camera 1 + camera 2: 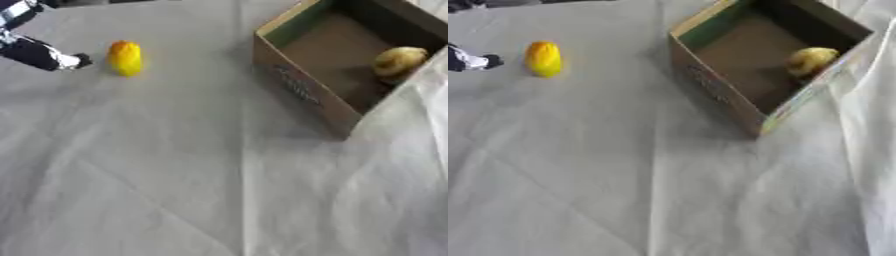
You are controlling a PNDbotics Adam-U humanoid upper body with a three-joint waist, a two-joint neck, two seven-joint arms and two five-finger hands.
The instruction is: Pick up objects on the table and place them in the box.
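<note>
**Here, a robot hand nears a yellow object that could roll away**

Here the view looks down on a tabletop [175,175] covered in creased grey cloth. At the upper left, the left robot hand [52,57] comes in from the edge, black with pale parts, its tip just beside a small yellow-orange oval object [125,58] lying on the cloth. The two look near but not touching. Only part of the robot hand shows, and I cannot tell how far its fingers are spread; it appears to hold nothing. The right robot hand is not in either view.

At the upper right stands an open cardboard box [302,90], turned at an angle. A paler yellowish item [401,61] already lies inside it, against the far side.

The likely risk is the rounded shape: a nudge from a fingertip before the fingers close could push the oval object sideways, out of reach. The box is also well apart from it, so a poor hold might drop it during the carry, or catch it on the near box wall.
</note>
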